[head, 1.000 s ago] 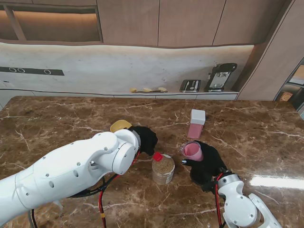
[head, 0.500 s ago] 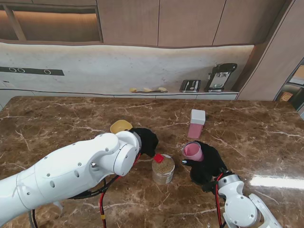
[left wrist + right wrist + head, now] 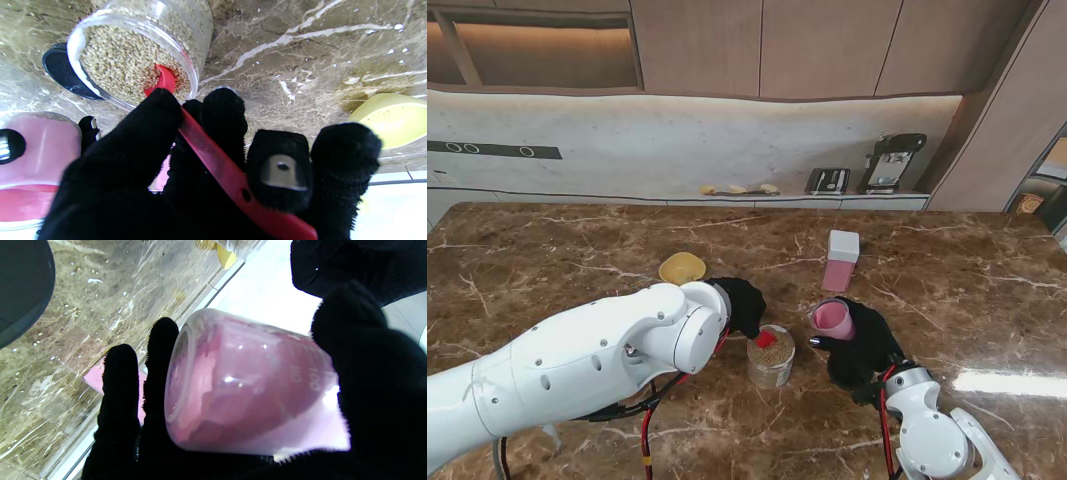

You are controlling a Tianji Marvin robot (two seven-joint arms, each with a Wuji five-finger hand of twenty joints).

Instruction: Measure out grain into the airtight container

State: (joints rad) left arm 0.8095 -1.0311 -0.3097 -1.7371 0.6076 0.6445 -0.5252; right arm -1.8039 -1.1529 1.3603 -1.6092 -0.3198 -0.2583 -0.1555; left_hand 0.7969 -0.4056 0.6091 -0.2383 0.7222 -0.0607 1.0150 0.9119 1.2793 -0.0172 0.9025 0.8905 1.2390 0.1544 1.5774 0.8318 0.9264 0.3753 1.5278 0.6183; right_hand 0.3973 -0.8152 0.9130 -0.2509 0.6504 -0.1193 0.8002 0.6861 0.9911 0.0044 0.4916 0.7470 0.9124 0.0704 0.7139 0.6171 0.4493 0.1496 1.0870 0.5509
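Red scoop (image 3: 766, 339) now down in grain jar (image 3: 770, 357).

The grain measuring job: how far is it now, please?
Early stage. Done: the jar stands open, and the left hand holds the red scoop. In hand: the scoop's bowl is in the grain. Left: fill the pink measuring cup, which the right hand holds and looks empty, then the airtight container.
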